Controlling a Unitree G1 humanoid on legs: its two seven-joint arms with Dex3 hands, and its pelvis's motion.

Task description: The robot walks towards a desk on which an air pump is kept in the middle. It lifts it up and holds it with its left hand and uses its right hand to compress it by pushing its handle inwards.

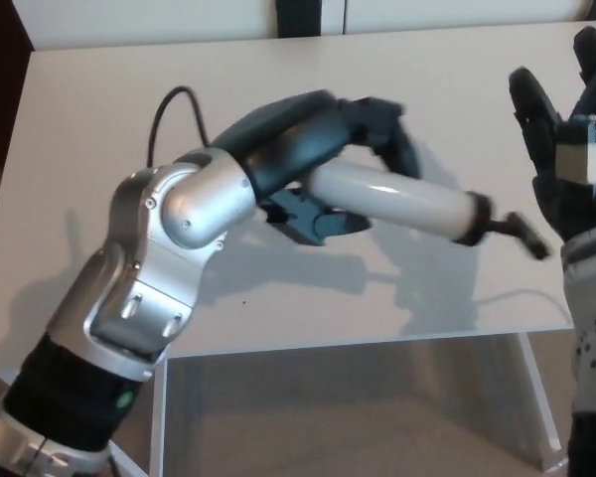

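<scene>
Left hand (353, 149) grips the air pump (397, 199) above the desk (99, 109), handle (521, 234) short of the open right hand (571, 149). You'd do well to square that palm on the handle, then push along the barrel.

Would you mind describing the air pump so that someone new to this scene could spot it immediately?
Start at the white desk filling the view. Above its front edge, the left hand grips a pale cream cylinder, the air pump, held tilted down to the right. It is the only light tube there, ending in a black cap and thin dark handle.
</scene>
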